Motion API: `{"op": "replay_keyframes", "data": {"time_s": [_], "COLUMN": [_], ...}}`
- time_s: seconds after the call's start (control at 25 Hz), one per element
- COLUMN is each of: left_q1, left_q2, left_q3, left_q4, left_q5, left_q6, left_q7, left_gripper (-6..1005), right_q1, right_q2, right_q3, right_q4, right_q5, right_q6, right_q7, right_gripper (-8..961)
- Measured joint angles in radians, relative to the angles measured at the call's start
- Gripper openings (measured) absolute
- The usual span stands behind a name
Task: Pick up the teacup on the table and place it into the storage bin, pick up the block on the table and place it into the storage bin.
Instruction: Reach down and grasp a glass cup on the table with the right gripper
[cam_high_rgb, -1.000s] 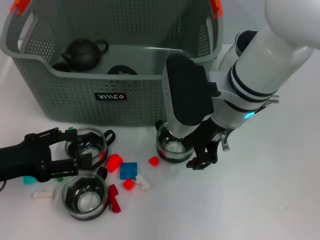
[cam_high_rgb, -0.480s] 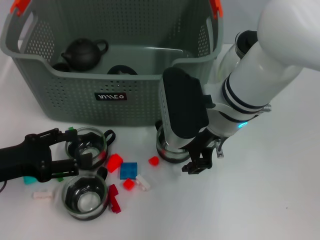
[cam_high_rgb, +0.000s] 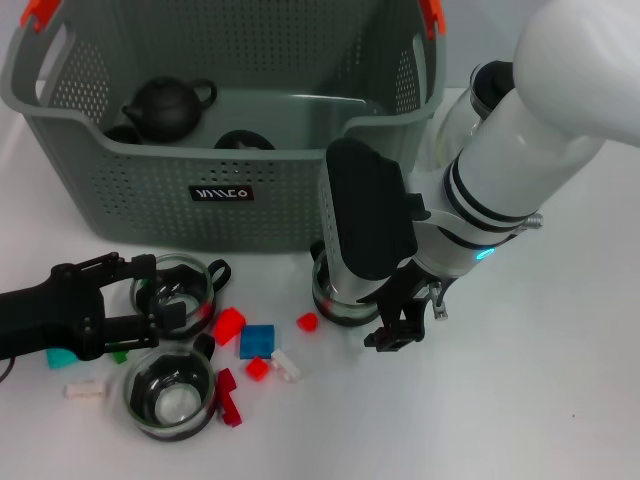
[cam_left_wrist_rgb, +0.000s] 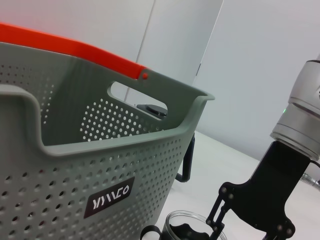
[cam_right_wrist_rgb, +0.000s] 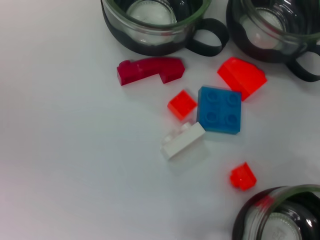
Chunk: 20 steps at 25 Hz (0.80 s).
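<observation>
A white worktop (cam_high_rgb: 560, 400) carries a grey bin (cam_high_rgb: 230, 190) along its far side. Just in front of the bin stands a glass teacup (cam_high_rgb: 343, 292), and the right end effector (cam_high_rgb: 385, 305) is beside it, fingers partly open by the rim, not yet closed. Blocks (cam_high_rgb: 257, 341) lie scattered beside it, toward the left end effector (cam_high_rgb: 130, 300), which hovers open above another cup (cam_high_rgb: 177, 290). The right arm is nearer; closing should secure the teacup.

A small black label (cam_high_rgb: 222, 193) on the storage bin (cam_high_rgb: 120, 185), lettering illegible
</observation>
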Motion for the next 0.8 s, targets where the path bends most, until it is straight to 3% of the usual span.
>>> {"op": "replay_keyframes", "data": {"time_s": [0.4,0.8], "left_q1": [0.000,0.001], "left_q2": [-0.002,-0.003], "left_q3": [-0.001,-0.002], "left_q4": [0.000,0.000], "left_q5": [-0.002,-0.002], "left_q6": [0.004,0.006], "left_q7": [-0.002,-0.003], "left_gripper": [902,902], "right_q1": [0.002,-0.002], "right_q2": [-0.003,-0.006], "right_q3": [0.002,0.033], "right_q4": [0.001,-0.046], "right_q5": [0.017,0.019], "right_q6": [-0.009,-0.074], "right_q7": [0.001,0.016], "right_gripper": [409,83]}}
